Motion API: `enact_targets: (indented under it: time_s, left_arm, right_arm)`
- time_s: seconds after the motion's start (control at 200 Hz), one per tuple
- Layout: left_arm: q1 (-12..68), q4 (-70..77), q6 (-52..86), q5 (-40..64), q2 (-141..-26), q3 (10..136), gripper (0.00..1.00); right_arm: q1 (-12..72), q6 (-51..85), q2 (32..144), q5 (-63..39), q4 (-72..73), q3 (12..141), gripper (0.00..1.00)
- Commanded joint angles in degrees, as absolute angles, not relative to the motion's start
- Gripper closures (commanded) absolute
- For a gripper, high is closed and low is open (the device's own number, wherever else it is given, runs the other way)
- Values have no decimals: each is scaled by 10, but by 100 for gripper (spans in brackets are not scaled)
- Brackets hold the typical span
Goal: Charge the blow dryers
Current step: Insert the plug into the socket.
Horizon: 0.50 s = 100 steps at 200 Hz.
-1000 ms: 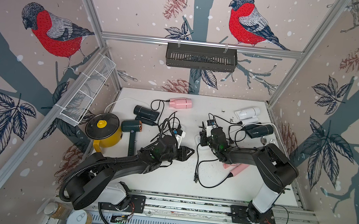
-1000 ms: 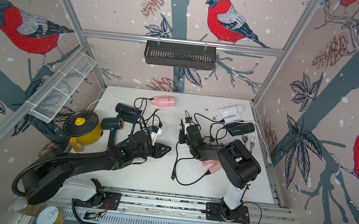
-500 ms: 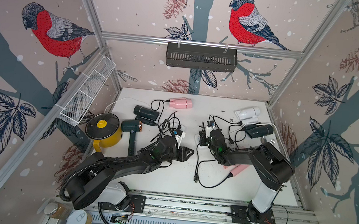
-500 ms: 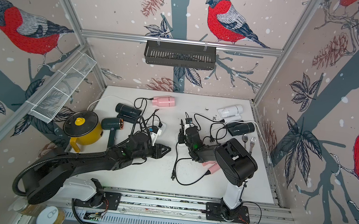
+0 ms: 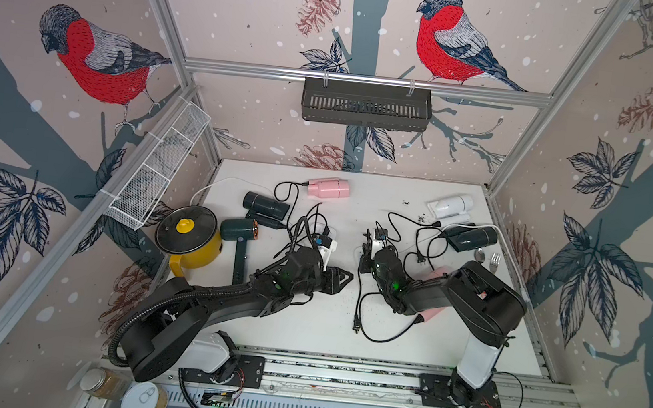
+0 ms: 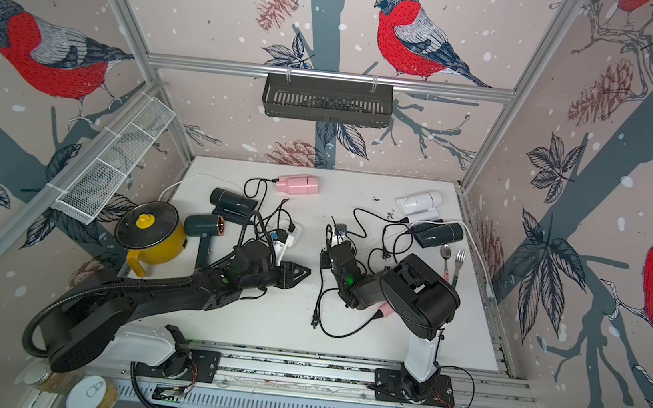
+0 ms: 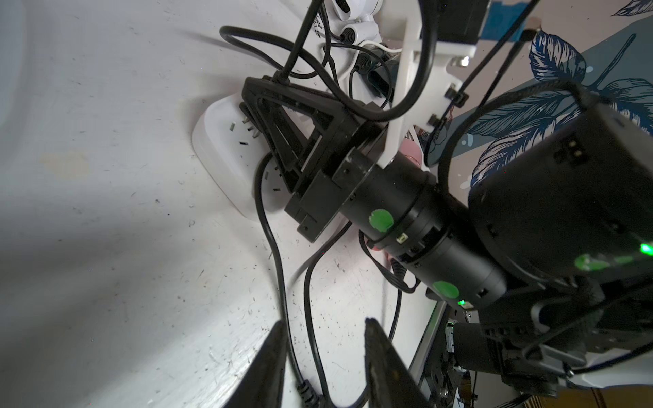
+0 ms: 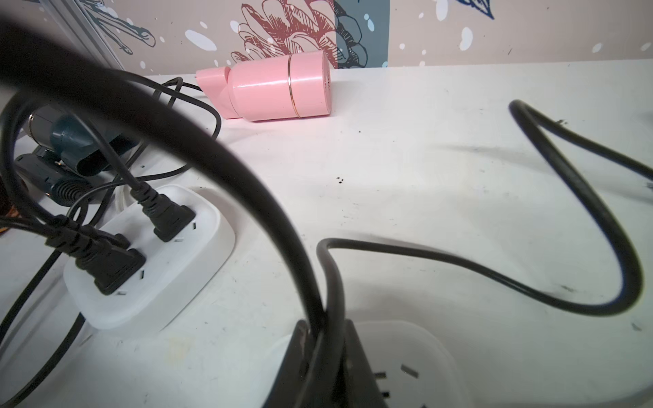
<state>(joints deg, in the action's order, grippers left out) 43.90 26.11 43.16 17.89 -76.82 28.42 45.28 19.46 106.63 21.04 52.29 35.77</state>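
While the right gripper [image 8: 325, 333] pinched a black cord [image 8: 459, 263] just above the white power strip [image 8: 424, 339], its hidden plug might skew and miss the slots [image 8: 409, 371]; the left gripper [image 7: 325, 364] hung spread, empty, nearby; a pink blow dryer [image 8: 279, 86] lay well beyond

Six dryers [image 5: 328, 187] are counted: two pink, two black, one white, one green. Two strips [image 8: 198, 247], one pot [image 5: 191, 240], one spoon [image 6: 445, 252] and one fork [image 6: 460, 257] are seen. Two baskets [image 5: 365, 105] are hung on the walls.

the pot [image 5: 201, 258] stands just left of a dryer [image 5: 236, 230], spoon [image 5: 480, 255] and fork [image 5: 495, 258] far right.
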Motion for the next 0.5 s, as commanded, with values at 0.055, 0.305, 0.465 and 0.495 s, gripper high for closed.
enact_targets:
  time_s: [0.055, 0.305, 0.465, 0.495]
  left_arm:
    - [439, 255, 434, 170, -768, 293, 63]
    - [439, 245, 443, 156, -759, 287, 63]
    - [438, 241, 442, 152, -744, 284, 63]
    - [437, 238, 440, 151, -742, 285, 64]
  right_arm:
    - [469, 180, 1079, 256, 437, 352, 94]
    - [471, 190, 1069, 250, 435, 347, 90]
    - [459, 209, 1010, 178, 404, 350, 75]
    - [458, 212, 999, 166, 397, 352, 73]
